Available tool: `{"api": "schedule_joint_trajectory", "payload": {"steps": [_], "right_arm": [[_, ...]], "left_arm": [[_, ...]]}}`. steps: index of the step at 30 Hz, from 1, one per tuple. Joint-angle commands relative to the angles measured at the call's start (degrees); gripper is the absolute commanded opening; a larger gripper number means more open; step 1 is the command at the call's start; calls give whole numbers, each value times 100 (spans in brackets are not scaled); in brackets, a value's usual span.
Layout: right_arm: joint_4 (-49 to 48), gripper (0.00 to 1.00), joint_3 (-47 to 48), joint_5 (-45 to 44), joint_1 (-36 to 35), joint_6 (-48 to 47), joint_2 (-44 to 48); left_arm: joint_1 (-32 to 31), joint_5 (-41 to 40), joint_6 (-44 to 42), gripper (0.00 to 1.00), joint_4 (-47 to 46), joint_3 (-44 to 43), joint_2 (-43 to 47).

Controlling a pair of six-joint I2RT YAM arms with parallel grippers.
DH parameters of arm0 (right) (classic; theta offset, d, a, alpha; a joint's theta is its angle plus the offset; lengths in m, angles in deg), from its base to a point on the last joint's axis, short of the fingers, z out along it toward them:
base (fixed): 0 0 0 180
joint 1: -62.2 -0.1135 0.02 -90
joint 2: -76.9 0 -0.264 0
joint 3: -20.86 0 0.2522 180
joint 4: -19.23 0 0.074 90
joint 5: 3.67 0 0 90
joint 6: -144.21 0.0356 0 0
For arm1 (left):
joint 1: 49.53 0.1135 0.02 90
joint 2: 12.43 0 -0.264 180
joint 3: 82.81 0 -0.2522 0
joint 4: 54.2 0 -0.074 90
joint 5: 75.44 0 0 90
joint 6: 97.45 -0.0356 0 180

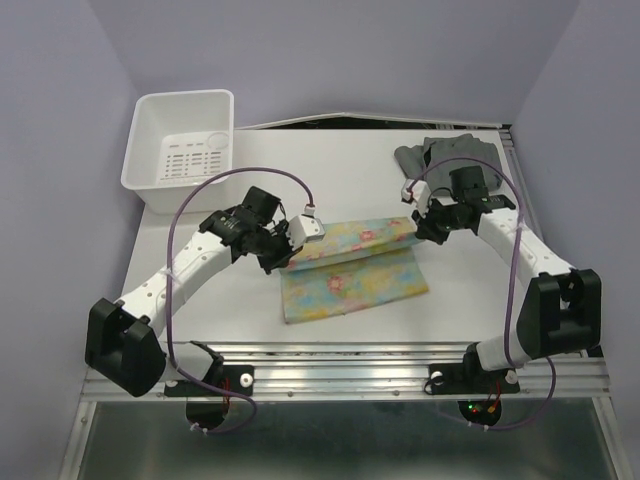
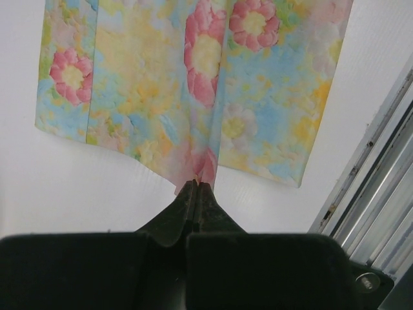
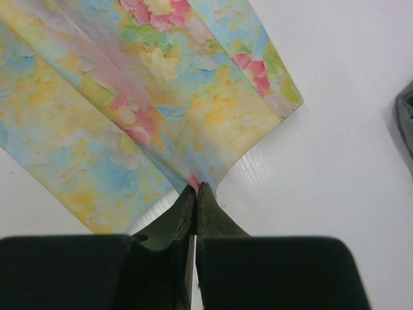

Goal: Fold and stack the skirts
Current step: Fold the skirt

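Pastel floral skirt (image 1: 350,285) lies mid-table, middle raised. Its side edges are pinched tight by the left gripper (image 2: 197,187) and right gripper (image 3: 195,188). The grey skirt (image 1: 440,152) sits far right.

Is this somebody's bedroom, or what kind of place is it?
Probably a robot lab booth: left arm and right arm bolted to a metal rail, a white table, plain walls close around.

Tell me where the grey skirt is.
In the top view, the grey skirt lies bunched at the far right, just beyond the right gripper, apart from the floral skirt.
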Motion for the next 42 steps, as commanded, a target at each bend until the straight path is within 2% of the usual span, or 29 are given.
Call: {"api": "schedule_joint_trajectory", "payload": {"steps": [1,4,11,14,15,16,19,22,26,32,36,42], "right_arm": [[157,1,-301,-323,103,-383,181],[52,1,-591,-358,103,-418,303],[95,1,-952,-69,103,-339,128],[288,12,-987,159,50,-391,163],[350,17,-979,221,50,-401,198],[420,30,-935,274,50,-392,242],[623,52,-786,476,50,-147,470],[763,60,-461,740,50,432,673],[895,59,-56,1275,50,1303,638],[729,53,50,1637,-3,2104,-91],[291,47,-117,1207,-371,2560,-564],[-421,39,-135,513,-530,2912,-1321]], "left_arm": [[31,82,-355,0,885,35,138],[14,293,-478,0,982,149,129],[5,100,-469,0,570,737,-82],[-39,118,-478,2,368,869,-74],[-65,118,-478,11,341,878,-65],[-92,187,-487,30,323,887,31],[-136,486,-583,47,367,817,321],[-189,794,-654,54,542,616,524],[-180,1058,-549,54,508,299,533],[-189,576,294,51,-423,44,-204],[-197,215,892,50,-1047,-140,-793],[-189,-23,1446,46,-1311,-185,-1418]]}}
